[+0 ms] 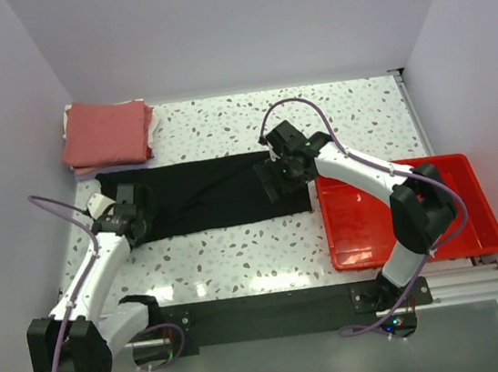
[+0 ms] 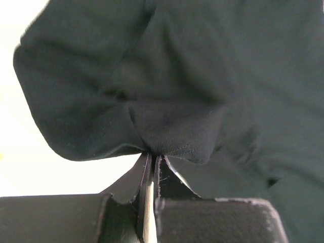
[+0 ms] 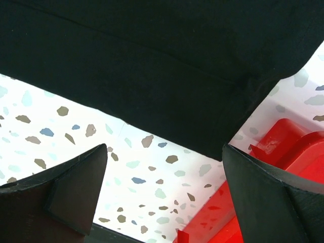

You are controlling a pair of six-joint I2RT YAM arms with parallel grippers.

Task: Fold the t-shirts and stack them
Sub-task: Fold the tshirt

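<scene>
The left gripper (image 2: 152, 158) is clamped on the left end of the large plain black cloth t-shirt (image 1: 213, 191), which lies as a long band mid-table. The right gripper (image 3: 164, 172) hovers over its right end, fingers apart. I judge folding is in hand; next the left must lay its end down and let go. Behind lies the folded salmon-red cloth shirt (image 1: 106, 131).
</scene>
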